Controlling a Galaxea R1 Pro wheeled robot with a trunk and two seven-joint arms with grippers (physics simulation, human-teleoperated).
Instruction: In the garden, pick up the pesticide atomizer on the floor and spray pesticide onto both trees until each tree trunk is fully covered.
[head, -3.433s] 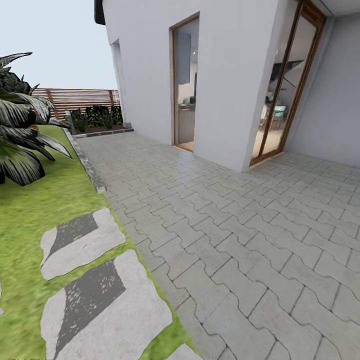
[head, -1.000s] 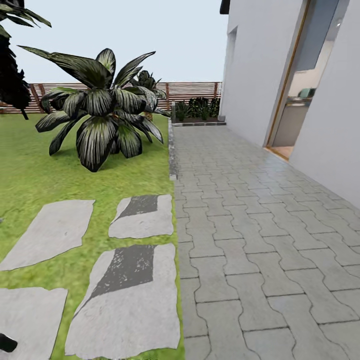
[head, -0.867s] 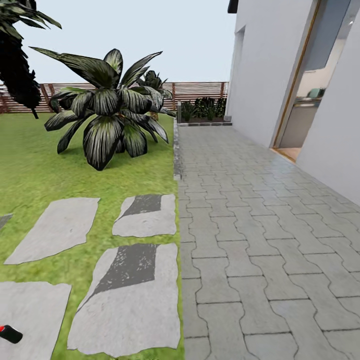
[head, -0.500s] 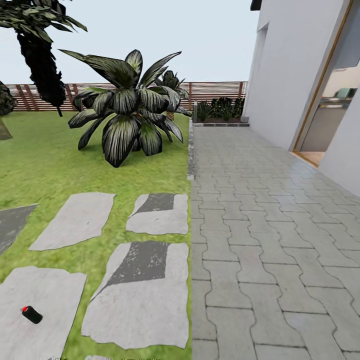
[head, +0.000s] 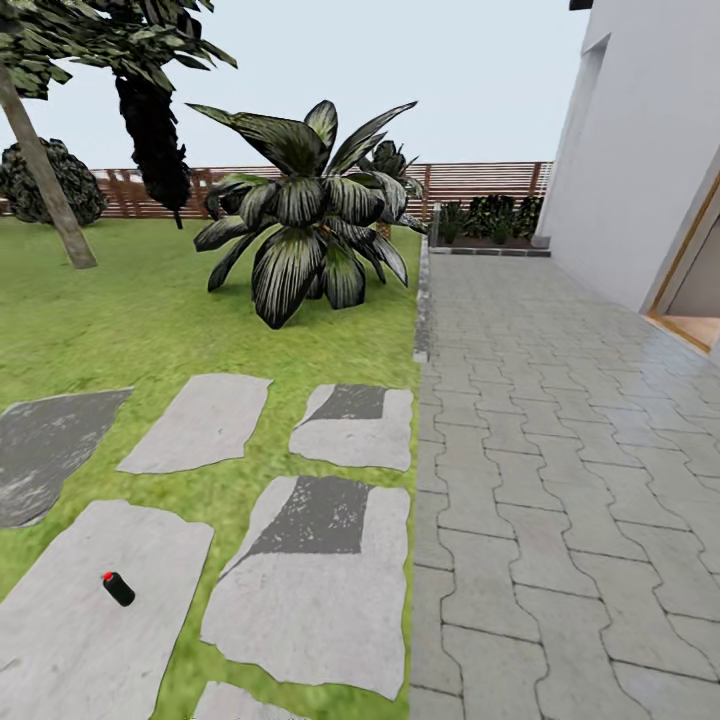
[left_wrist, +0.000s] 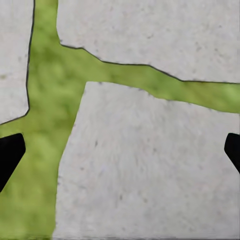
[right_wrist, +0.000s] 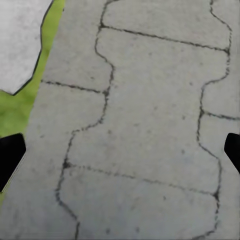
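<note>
Tiny black red-capped pesticide atomizer (head: 117, 588) lies ungrasped on pale stone slab floor (head: 70, 640), lower left; left gripper (left_wrist: 120, 150) and right gripper (right_wrist: 120, 150) fingers spread wide, empty, ready for pickup.

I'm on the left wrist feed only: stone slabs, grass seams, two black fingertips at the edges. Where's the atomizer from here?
Observer: In the head view the pesticide atomizer lies on its side on a pale stone slab, low and to the left.
Operator: Is anything holding it?
Observer: No, it lies alone on the slab. The left gripper hangs open over bare stone.
Operator: And my right arm?
Observer: The right gripper is open too, over grey interlocking pavers beside a strip of grass.
Operator: Any tree in sight?
Observer: A leaning bare trunk stands far left on the lawn, before the slatted fence.
</note>
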